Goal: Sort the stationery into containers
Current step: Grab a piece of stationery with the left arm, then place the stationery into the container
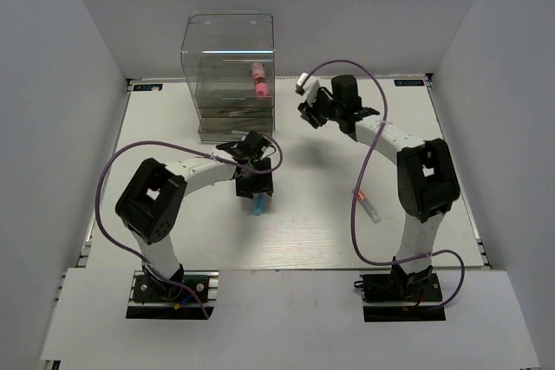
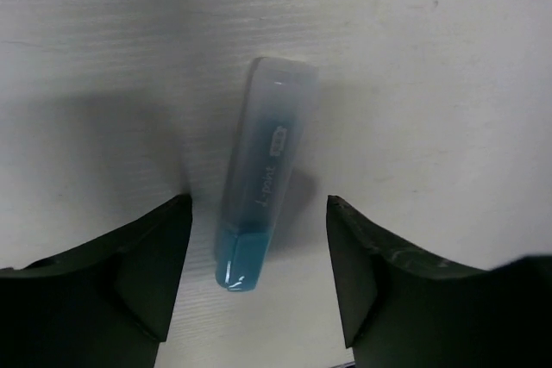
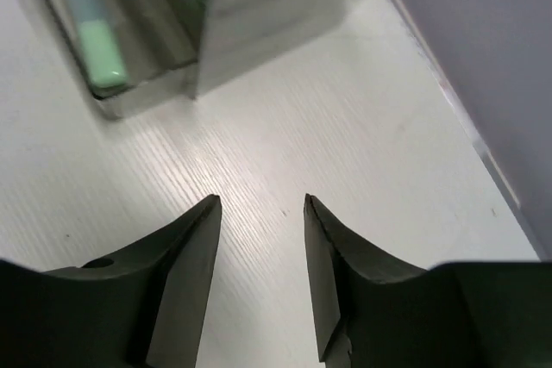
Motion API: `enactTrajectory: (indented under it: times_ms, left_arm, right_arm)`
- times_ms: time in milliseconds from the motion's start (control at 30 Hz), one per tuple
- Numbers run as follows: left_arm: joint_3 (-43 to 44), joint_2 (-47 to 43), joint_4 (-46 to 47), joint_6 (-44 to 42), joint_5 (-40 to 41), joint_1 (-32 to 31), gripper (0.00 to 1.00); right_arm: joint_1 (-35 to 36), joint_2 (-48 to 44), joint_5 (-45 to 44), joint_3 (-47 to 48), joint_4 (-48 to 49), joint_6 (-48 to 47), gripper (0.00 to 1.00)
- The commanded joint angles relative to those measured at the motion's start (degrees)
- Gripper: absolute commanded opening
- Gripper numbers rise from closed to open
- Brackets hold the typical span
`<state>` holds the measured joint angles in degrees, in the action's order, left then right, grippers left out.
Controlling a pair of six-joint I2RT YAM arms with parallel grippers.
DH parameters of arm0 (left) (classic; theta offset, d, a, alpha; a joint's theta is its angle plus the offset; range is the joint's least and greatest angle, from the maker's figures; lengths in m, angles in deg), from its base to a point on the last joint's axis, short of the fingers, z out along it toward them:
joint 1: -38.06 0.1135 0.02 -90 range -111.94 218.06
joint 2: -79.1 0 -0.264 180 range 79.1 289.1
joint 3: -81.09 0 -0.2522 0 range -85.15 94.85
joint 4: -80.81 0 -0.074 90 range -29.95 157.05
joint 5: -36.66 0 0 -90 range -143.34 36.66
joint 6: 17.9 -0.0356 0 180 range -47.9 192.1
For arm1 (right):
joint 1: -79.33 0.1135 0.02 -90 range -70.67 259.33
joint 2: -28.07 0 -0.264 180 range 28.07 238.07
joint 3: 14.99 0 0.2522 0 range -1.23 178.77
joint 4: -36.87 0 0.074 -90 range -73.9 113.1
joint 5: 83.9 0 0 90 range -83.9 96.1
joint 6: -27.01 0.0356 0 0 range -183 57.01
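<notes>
A teal marker (image 2: 266, 170) with a clear cap lies flat on the white table, its teal end (image 2: 240, 258) toward the wrist. My left gripper (image 2: 259, 217) is open and straddles that end, with a gap on each side. From above, the left gripper (image 1: 257, 186) hovers over the teal marker (image 1: 259, 207) in mid-table. My right gripper (image 3: 261, 204) is open and empty above bare table, next to the container's corner (image 3: 194, 84). The tall clear container (image 1: 227, 49) stands at the back with a pink tube (image 1: 258, 80) inside. My right gripper (image 1: 310, 117) is to its right.
A green-tipped marker (image 3: 97, 45) lies in one of the container's low drawers. An orange-capped clear marker (image 1: 368, 206) lies on the table by the right arm's cable. White walls enclose the table on three sides.
</notes>
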<state>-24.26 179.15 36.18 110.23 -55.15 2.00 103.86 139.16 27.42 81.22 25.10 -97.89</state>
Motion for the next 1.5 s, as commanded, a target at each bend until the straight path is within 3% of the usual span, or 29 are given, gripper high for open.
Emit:
enactTrajectory:
  times_ms: [0, 33, 67, 167, 200, 367, 400, 533, 567, 700, 900, 1233, 1467]
  left_arm:
    - [3.27, 1.89, -5.94, 1.16, 6.54, -1.91, 0.69]
    - [4.41, 3.47, -6.56, 1.77, 7.51, -2.7, 0.65]
    - [4.94, 4.18, -7.79, 1.77, 9.43, -2.71, 0.6]
    - [6.18, 4.72, -8.94, 2.39, 12.51, -3.94, 0.43]
    - [6.18, 4.72, -8.94, 2.39, 12.53, -3.94, 0.38]
    - [6.7, 4.19, -8.94, 1.77, 13.58, -2.63, 0.06]
    - [7.23, 4.19, -8.42, 1.77, 13.58, -2.62, 0.0]
    - [11.18, 4.88, -8.41, 1.16, 13.58, -0.87, 0.0]
    - [13.45, 5.5, -8.41, 1.16, 12.88, -0.86, 0.0]
    - [18.47, 5.51, -7.89, 1.16, 11.38, 1.24, 0.0]
    - [20.94, 2.88, -3.5, 7.82, 6.12, 6.6, 0.0]
    - [11.02, -1.26, 14.77, 33.83, -3.64, 14.96, 0.0]
    - [12.85, 3.04, 19.54, 48.43, -4.1, 17.68, 0.0]
  right_arm:
    - [-1.59, -5.61, -6.19, -5.8, 12.13, 11.03, 0.49]
    - [-1.77, -7.1, -9.77, -7.21, 12.59, 12.47, 0.45]
    - [-2.64, -7.29, -12.33, -8.09, 12.68, 13.44, 0.32]
    - [-4.4, -9.22, -12.27, -10.81, 12.33, 14.85, 0.12]
    - [-5.02, -9.48, -12.27, -11.43, 11.89, 15.73, 0.0]
    - [-6.87, -11.77, -11.31, -13.72, 7.69, 18.19, 0.0]
    - [-7.91, -11.68, -10.52, -13.72, 6.97, 18.54, 0.05]
    - [-8.98, -12.82, -7.88, -15.57, 4.5, 18.55, 0.28]
    - [-9.15, -13.52, -7.61, -16.35, 4.42, 18.29, 0.3]
    - [-9.85, -14.84, -5.86, -17.59, 4.24, 17.67, 0.32]
    - [-10.38, -16.16, -4.97, -19.17, 4.06, 17.32, 0.32]
    - [-10.74, -17.22, -3.3, -20.76, 3.63, 16.53, 0.32]
    - [-11.09, -18.54, -2.69, -22.95, 3.45, 16.88, 0.3]
